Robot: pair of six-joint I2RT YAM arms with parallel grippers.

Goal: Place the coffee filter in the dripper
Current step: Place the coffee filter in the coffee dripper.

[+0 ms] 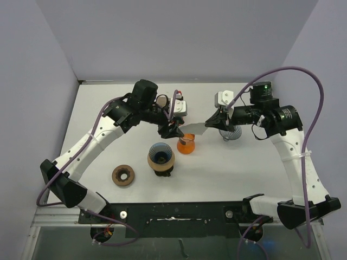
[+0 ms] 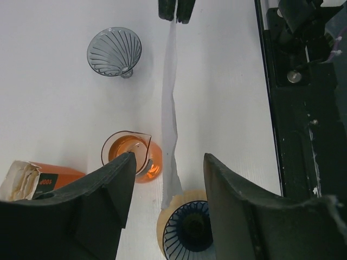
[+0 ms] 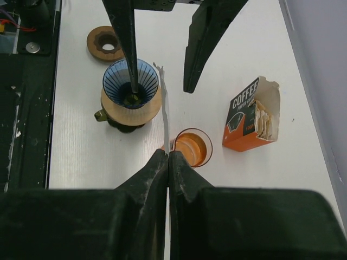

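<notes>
Over the counter [image 1: 103,114] in the top view, the two arms reach toward each other near the middle. Between them hangs the coffee filter [image 1: 196,128], a pale strip in the air. The right claw [image 1: 212,122] has one end of it, and the left claw [image 1: 173,130] is at the other end. Just below the filter stands an orange glass server [image 1: 186,145]. The blue dripper [image 1: 161,155] sits near it on the left, and a brown ring [image 1: 123,175] lies further left. A grey glass dripper [image 1: 232,134] stands under the right arm.

From the left wrist, the left claw [image 2: 169,162] stands fairly wide. Its dark fingers [image 2: 116,184] are on either side of the filter [image 2: 170,108] and apart from it. The filter shows edge-on as a thin white band. It runs up to the right claw [image 2: 176,10], whose jaws are pinched on its far end. Its near end hangs above the rim of the blue dripper [image 2: 187,230]. The server [image 2: 126,150] and an orange filter box [image 2: 38,181] lie to the left. The grey dripper [image 2: 114,51] stands further off.

From the right wrist, the right claw [image 3: 168,158] is clamped tight on the filter [image 3: 164,111], which rises thin and upright beside the blue dripper [image 3: 147,81]. The left claw [image 3: 160,89] has its jaws spread to either side of the paper's far end, one finger over the dripper's bowl. The box [image 3: 249,116] lies open-ended to the right, the server [image 3: 191,147] is close by, and the ring [image 3: 104,43] lies beyond.
</notes>
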